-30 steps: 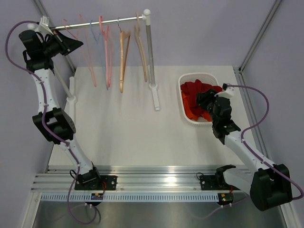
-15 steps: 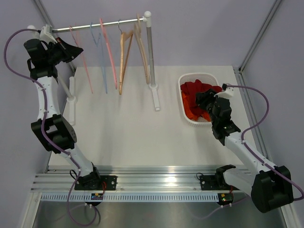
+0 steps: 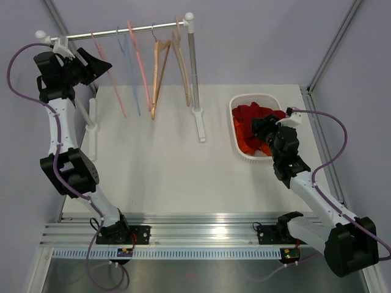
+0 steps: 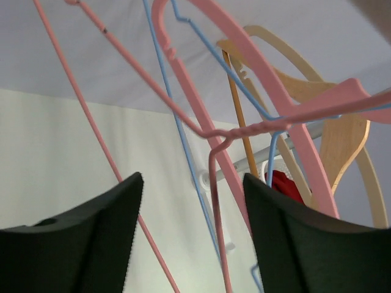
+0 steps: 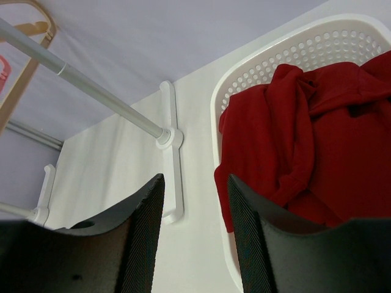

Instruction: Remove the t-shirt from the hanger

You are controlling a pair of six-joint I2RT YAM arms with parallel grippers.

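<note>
Seemingly job done: red t-shirt (image 3: 247,116) heaped in basket (image 3: 252,96) at three o'clock, hangers (image 3: 157,73) bare at eleven; left gripper (image 4: 192,183) and right gripper (image 5: 195,183) gape, empty.

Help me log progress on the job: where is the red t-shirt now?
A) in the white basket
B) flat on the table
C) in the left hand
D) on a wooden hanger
A: the red t-shirt lies bunched inside the white basket, and the hangers on the rail are bare.
</note>
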